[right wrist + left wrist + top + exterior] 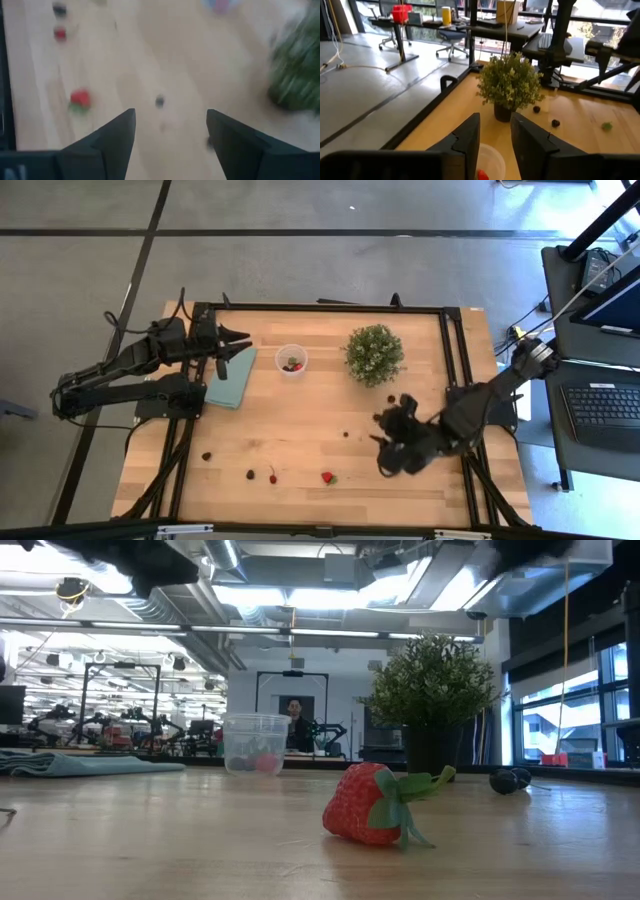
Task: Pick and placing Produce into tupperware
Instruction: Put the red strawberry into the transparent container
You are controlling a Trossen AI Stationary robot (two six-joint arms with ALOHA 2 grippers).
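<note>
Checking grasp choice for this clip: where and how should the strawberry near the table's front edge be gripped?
Grip the strawberry across its red body from above with the right hand, open nearby. It lies on its side, leafy cap sideways, so avoid the leaves.

No readable text, labels or numbers.

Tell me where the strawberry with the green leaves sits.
In the high view the strawberry lies near the table's front edge, left of the right gripper, with a small red piece beside it.
</note>
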